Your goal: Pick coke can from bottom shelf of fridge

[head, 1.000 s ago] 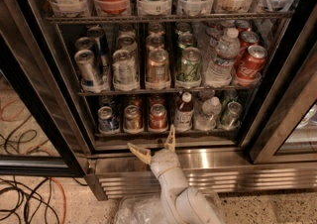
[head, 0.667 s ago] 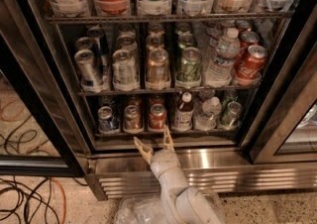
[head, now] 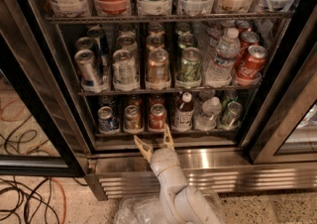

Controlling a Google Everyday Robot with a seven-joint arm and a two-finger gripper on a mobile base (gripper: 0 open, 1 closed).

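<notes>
The fridge stands open with its black-framed door swung left. On the bottom shelf the small red coke can with a silver top stands third from the left, between a brownish-gold can and a small bottle with a white cap. A blue-and-silver can stands at the far left. My gripper is open, fingers spread, just in front of and below the coke can, at the shelf's front edge. It touches nothing.
The shelf's right side holds a tilted water bottle and a green can. The rack above holds larger cans. The steel louvred base lies below. Cables lie on the floor at left.
My gripper has hardly moved and has closed a little, fingers still spread.
</notes>
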